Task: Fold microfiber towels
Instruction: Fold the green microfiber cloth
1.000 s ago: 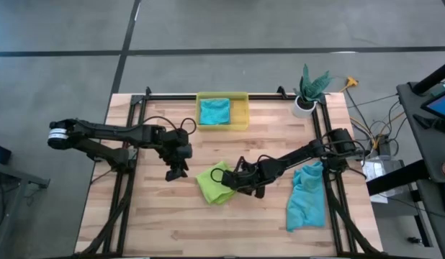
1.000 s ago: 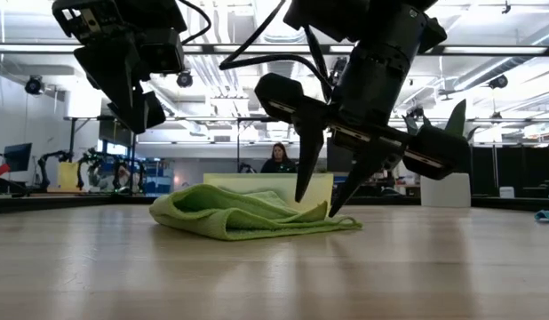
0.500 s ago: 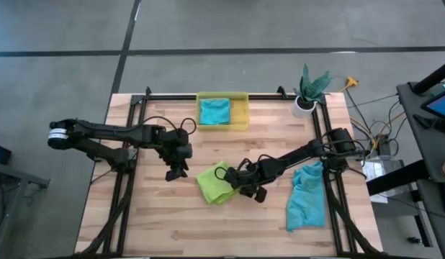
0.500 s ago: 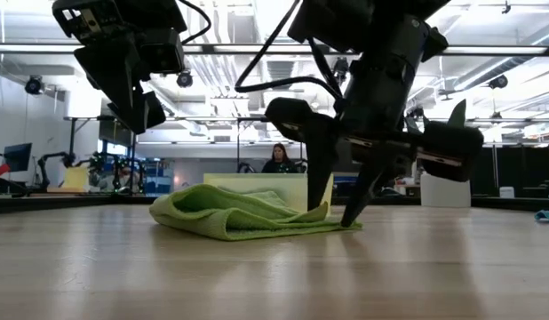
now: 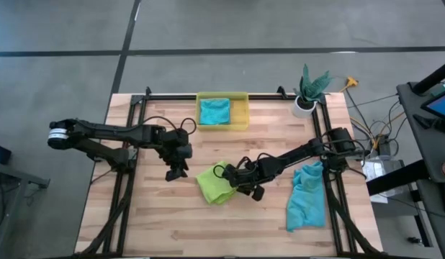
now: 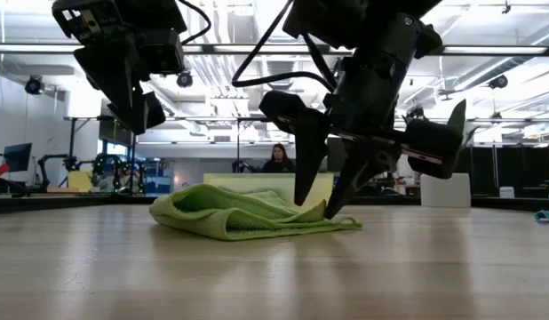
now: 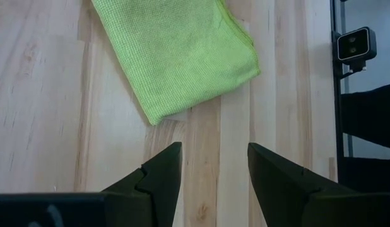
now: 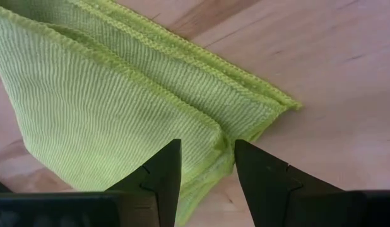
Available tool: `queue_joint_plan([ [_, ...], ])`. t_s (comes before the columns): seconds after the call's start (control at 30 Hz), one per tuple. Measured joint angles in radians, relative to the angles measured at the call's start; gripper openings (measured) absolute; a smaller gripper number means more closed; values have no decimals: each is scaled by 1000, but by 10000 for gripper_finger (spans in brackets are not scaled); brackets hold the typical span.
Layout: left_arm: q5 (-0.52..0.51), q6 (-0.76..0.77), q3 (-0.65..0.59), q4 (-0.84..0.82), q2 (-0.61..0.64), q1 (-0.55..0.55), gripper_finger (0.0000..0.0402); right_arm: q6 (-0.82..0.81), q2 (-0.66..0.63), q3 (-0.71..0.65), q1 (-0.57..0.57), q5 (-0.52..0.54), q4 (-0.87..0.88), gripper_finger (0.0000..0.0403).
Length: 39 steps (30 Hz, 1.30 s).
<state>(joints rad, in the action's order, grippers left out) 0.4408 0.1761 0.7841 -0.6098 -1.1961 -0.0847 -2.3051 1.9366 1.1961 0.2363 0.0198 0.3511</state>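
A lime green microfiber towel (image 5: 212,184) lies folded in several layers on the wooden table, near the middle. My right gripper (image 5: 230,178) stands open at the towel's right end, pointing steeply down. Its fingers straddle a folded edge (image 8: 215,146) near one corner (image 8: 289,104). My left gripper (image 5: 176,173) hangs open above the bare table, left of the green towel (image 7: 176,57), with nothing between its fingers. A teal towel (image 5: 307,198) lies crumpled at the table's right edge. Another teal towel (image 5: 214,110) lies in the yellow bin (image 5: 244,121). My right gripper (image 8: 207,157) comes from above with one finger on each side of the green towel's folded edge (image 6: 326,213), at the end toward the table's right. The fingertips (image 6: 331,210) reach down to the level of the cloth. Whether they touch it I cannot tell. The towel lies flat on the table.
A potted plant (image 5: 307,97) stands at the far right corner. A dark frame (image 5: 129,158) runs along the table's sides and far edge. Bare wood lies along the near edge (image 5: 208,230). A person (image 6: 279,158) sits in the room beyond the table.
My right gripper has rolled about its own pointing line while staying over the green towel's right end; the gap between its fingers is the same. The towel lies as before.
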Motion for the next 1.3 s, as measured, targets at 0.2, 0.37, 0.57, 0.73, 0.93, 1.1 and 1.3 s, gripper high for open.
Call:
queue_joint_plan([
  [0.2,0,0,0,0,0,0,166,0,0,-13,-6,-18,12,143],
  [0.37,0,0,0,0,0,0,166,1,0,-21,-20,-16,5,139],
  [0.57,1,0,0,-1,0,0,166,9,0,-13,-21,-17,-10,138],
  [0.73,1,0,0,-1,0,0,166,11,0,-11,-21,-26,-66,137],
  [0.93,1,1,0,-1,0,0,166,11,0,-28,-26,-21,-59,137],
  [1.1,1,2,0,-1,0,0,166,9,0,-33,-28,-26,-60,137],
  [1.3,1,2,0,-1,0,0,166,14,0,-34,-27,-18,-60,137],
])
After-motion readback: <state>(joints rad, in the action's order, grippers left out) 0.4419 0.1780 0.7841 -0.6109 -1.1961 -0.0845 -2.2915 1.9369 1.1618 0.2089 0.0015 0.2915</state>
